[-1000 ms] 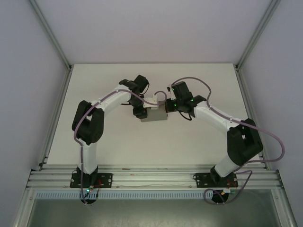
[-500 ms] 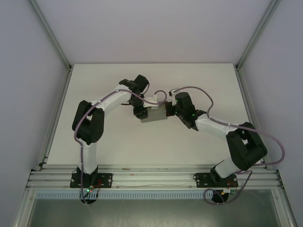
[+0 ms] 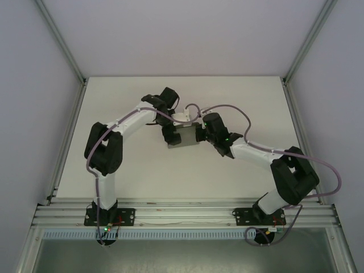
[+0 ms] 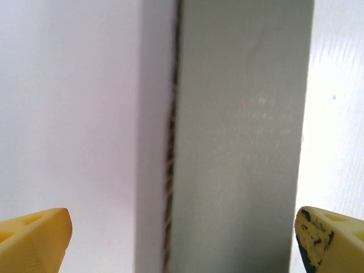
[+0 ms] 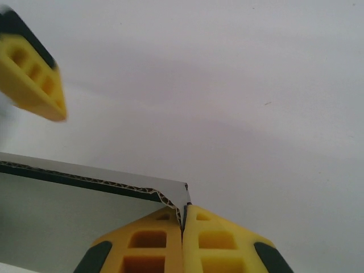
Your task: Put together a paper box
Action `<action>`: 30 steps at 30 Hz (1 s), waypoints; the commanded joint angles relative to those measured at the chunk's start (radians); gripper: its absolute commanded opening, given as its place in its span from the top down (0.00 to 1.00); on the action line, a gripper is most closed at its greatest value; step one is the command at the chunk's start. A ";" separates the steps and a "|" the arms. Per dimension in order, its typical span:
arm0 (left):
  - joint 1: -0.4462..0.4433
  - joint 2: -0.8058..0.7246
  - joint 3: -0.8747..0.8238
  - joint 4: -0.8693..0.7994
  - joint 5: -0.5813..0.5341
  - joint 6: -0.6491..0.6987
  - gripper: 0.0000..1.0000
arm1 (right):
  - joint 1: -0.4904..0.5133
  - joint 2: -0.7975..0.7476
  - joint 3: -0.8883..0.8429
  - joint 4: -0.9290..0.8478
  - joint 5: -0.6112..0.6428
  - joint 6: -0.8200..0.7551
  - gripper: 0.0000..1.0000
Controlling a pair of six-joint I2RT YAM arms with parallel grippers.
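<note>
**Box held between the two arms at mid-table**

The left gripper (image 4: 183,228) is spread wide and straddles the paper box (image 3: 185,138). In the left wrist view, its left yellow finger (image 4: 34,239) stands apart from the grey cardboard. The other finger (image 4: 330,239) sits right at the box's right edge. A frayed seam runs down the box where a paler panel meets the grey one.

From above, the box sits near the middle of the white table (image 3: 114,165), between the two grippers.

The right gripper (image 5: 183,219) is pressed together, pinching a thin corner of the box's corrugated wall. One yellow finger of the left gripper shows blurred in the upper left of the right wrist view.
</note>
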 commanded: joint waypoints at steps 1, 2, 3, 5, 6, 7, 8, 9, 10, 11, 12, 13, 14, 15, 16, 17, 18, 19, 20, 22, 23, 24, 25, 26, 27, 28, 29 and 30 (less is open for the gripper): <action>-0.009 -0.127 -0.036 0.071 -0.037 -0.089 0.00 | 0.005 0.040 0.003 -0.151 0.063 0.044 1.00; -0.008 -0.154 -0.063 0.092 -0.062 -0.118 0.00 | 0.006 0.044 0.008 -0.160 0.074 0.056 1.00; -0.007 -0.180 -0.091 0.121 -0.101 -0.157 0.00 | 0.007 0.048 0.013 -0.171 0.078 0.061 1.00; -0.007 -0.232 -0.148 0.183 -0.196 -0.265 0.00 | 0.012 0.051 0.026 -0.186 0.084 0.070 1.00; -0.007 -0.256 -0.168 0.193 -0.234 -0.318 0.00 | 0.018 0.050 0.032 -0.197 0.088 0.071 1.00; -0.006 -0.276 -0.187 0.194 -0.258 -0.369 0.00 | 0.022 0.051 0.038 -0.206 0.092 0.070 1.00; -0.006 -0.297 -0.214 0.203 -0.273 -0.420 0.00 | 0.031 0.050 0.045 -0.217 0.105 0.071 1.00; -0.006 -0.311 -0.241 0.217 -0.280 -0.455 0.00 | 0.037 0.051 0.054 -0.230 0.112 0.070 1.00; -0.007 -0.322 -0.262 0.226 -0.279 -0.486 0.03 | 0.042 0.054 0.064 -0.245 0.116 0.071 1.00; -0.008 -0.328 -0.277 0.230 -0.289 -0.526 0.10 | 0.044 0.058 0.078 -0.264 0.120 0.079 1.00; -0.007 -0.326 -0.283 0.230 -0.303 -0.559 0.14 | 0.045 0.061 0.090 -0.276 0.117 0.080 1.00; -0.008 -0.320 -0.282 0.228 -0.324 -0.600 0.21 | 0.047 0.067 0.100 -0.287 0.113 0.083 1.00; -0.009 -0.311 -0.273 0.207 -0.328 -0.640 0.32 | 0.048 0.073 0.110 -0.297 0.117 0.090 1.00; -0.008 -0.306 -0.270 0.194 -0.332 -0.671 0.39 | 0.048 0.077 0.116 -0.303 0.117 0.094 1.00; -0.008 -0.305 -0.273 0.193 -0.333 -0.699 0.43 | 0.049 0.083 0.124 -0.311 0.120 0.102 1.00; -0.008 -0.312 -0.284 0.200 -0.313 -0.717 0.46 | 0.050 0.087 0.129 -0.316 0.119 0.105 1.00; -0.008 -0.322 -0.299 0.218 -0.295 -0.723 0.48 | 0.050 0.094 0.132 -0.317 0.117 0.106 1.00; -0.008 -0.331 -0.312 0.234 -0.279 -0.732 0.49 | 0.050 0.099 0.136 -0.322 0.119 0.111 1.00; -0.008 -0.340 -0.322 0.241 -0.276 -0.741 0.51 | 0.052 0.104 0.143 -0.331 0.116 0.109 1.00; -0.008 -0.343 -0.330 0.246 -0.281 -0.743 0.53 | 0.055 0.110 0.151 -0.342 0.119 0.107 1.00; -0.008 -0.339 -0.328 0.239 -0.298 -0.748 0.53 | 0.058 0.110 0.153 -0.345 0.122 0.105 1.00; -0.008 -0.333 -0.327 0.237 -0.315 -0.754 0.54 | 0.059 0.108 0.153 -0.346 0.127 0.105 1.00; -0.007 -0.327 -0.329 0.239 -0.319 -0.753 0.55 | 0.059 0.107 0.153 -0.346 0.127 0.105 1.00; -0.007 -0.321 -0.331 0.243 -0.317 -0.754 0.56 | 0.059 0.107 0.153 -0.346 0.125 0.105 1.00; -0.006 -0.314 -0.329 0.247 -0.314 -0.754 0.58 | 0.060 0.106 0.153 -0.347 0.122 0.102 1.00; -0.006 -0.307 -0.326 0.251 -0.312 -0.759 0.60 | 0.061 0.105 0.153 -0.347 0.120 0.102 1.00; -0.005 -0.302 -0.323 0.260 -0.310 -0.768 0.62 | 0.062 0.106 0.153 -0.351 0.120 0.097 1.00; -0.002 -0.297 -0.319 0.263 -0.304 -0.771 0.65 | 0.066 0.106 0.154 -0.350 0.123 0.093 1.00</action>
